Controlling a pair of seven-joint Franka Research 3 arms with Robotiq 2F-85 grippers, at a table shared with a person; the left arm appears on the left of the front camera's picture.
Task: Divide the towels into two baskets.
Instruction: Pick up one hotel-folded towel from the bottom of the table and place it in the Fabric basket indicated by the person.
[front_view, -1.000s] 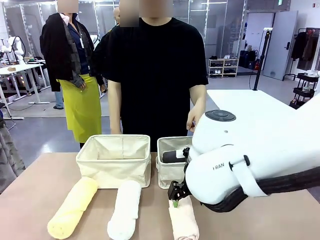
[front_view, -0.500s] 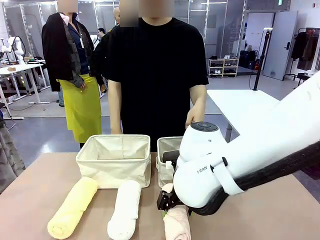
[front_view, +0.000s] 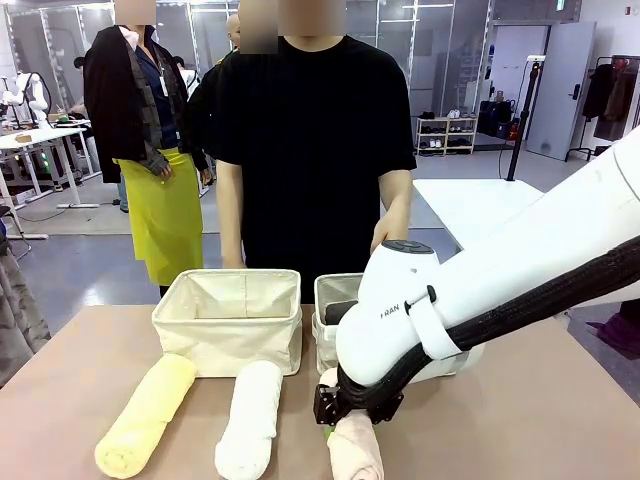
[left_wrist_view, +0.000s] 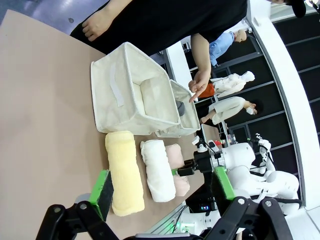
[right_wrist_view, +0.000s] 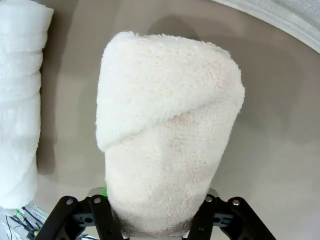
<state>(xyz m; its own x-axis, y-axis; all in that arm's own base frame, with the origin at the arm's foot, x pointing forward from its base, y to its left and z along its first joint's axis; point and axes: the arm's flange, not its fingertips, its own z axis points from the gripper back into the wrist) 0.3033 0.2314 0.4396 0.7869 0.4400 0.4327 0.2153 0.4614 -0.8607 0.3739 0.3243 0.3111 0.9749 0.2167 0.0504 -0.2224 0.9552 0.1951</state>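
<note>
My right gripper (front_view: 336, 408) is shut on the far part of the pinkish-beige towel (front_view: 356, 452), which lies on the table in front of the right basket (front_view: 330, 290). In the right wrist view this towel (right_wrist_view: 165, 135) is squeezed between the jaws of my right gripper (right_wrist_view: 157, 212). A dark grey towel (front_view: 338, 313) lies inside that basket. The left basket (front_view: 228, 322) holds nothing that I can see. The yellow towel (front_view: 148, 415) and the white towel (front_view: 250, 422) lie side by side before it. My left gripper (left_wrist_view: 161, 176) hangs open above the table, well short of the towels.
A person in black stands at the far edge behind the baskets, one hand (front_view: 386, 236) hanging above the right basket. My right arm (front_view: 480, 300) reaches across the table's right half and hides most of that basket. Bare tabletop (front_view: 60, 400) lies at the left.
My right arm came down and a little to the left over the pinkish-beige towel, and its jaws closed on it. The towel shifted slightly left. The left gripper stayed open.
</note>
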